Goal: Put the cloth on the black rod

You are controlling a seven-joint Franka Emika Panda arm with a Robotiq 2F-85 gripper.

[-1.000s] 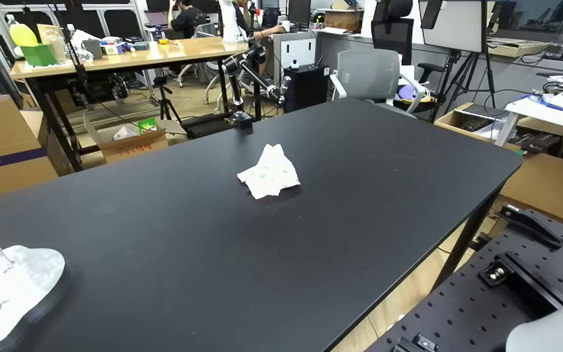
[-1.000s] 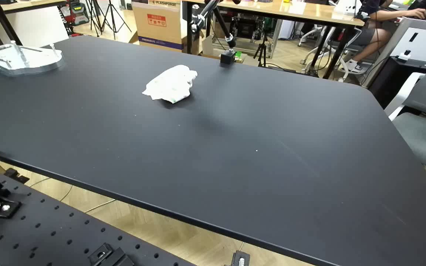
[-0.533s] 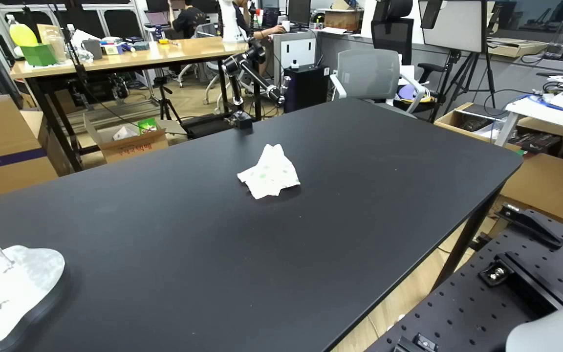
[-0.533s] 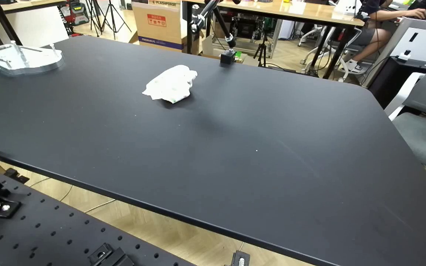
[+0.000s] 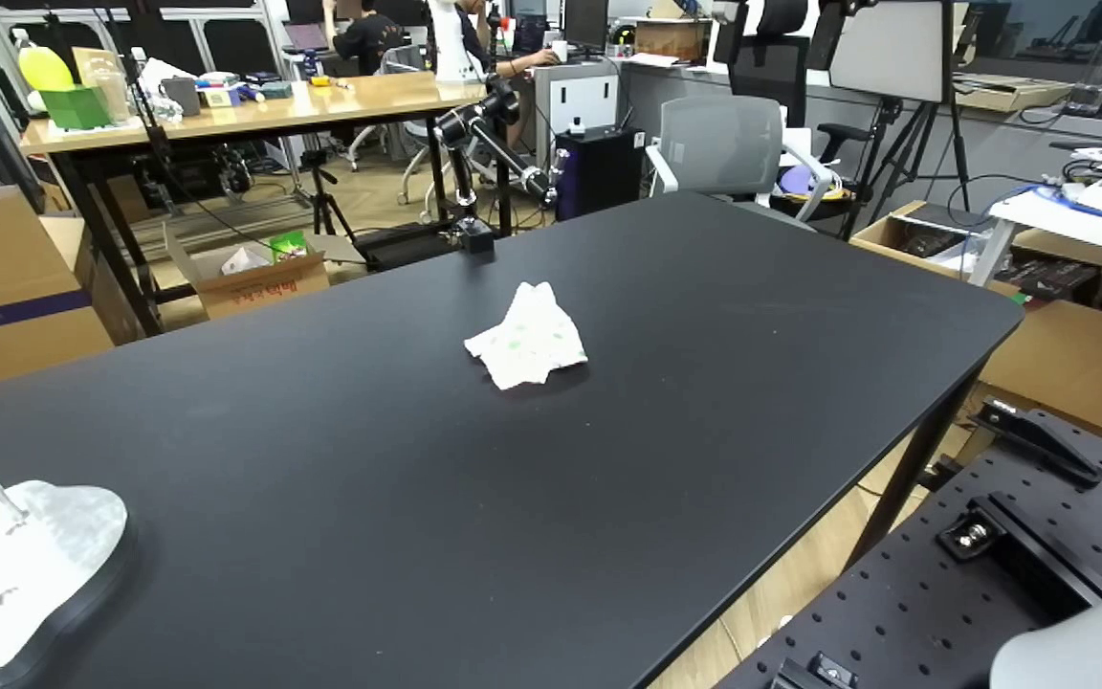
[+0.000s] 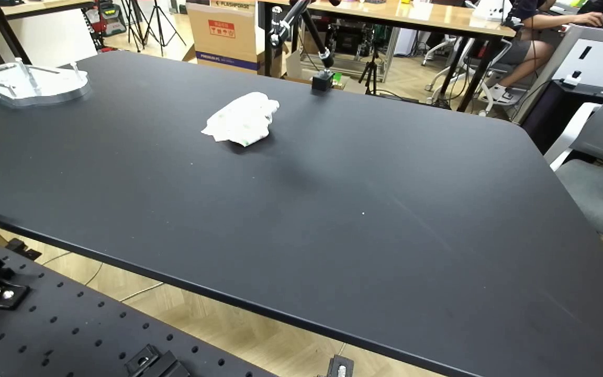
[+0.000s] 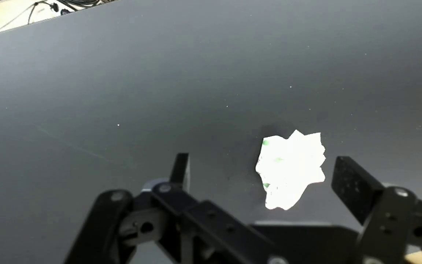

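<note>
A white cloth with green spots [image 5: 527, 340] lies crumpled on the black table, in both exterior views [image 6: 244, 119]. In the wrist view the cloth [image 7: 293, 168] shows below and between my fingers, nearer the right finger. My gripper [image 7: 262, 160] is wide open and empty. Its dark fingertips [image 5: 774, 59] also hang at the top edge of an exterior view, high up. A black jointed rod [image 5: 510, 153] stands on a small block base at the table's far edge; it also shows in an exterior view [image 6: 314, 34], its top cut off.
A white board with upright pegs [image 5: 54, 526] lies on the table, also seen in an exterior view [image 6: 45, 89]. A perforated mounting plate [image 5: 905, 584] is beside the near table edge. A grey chair [image 5: 718, 144] stands beyond the far end.
The dark fingers at the top of an exterior view have shifted left and a little lower, and both show now. The cloth and the rod have not moved.
</note>
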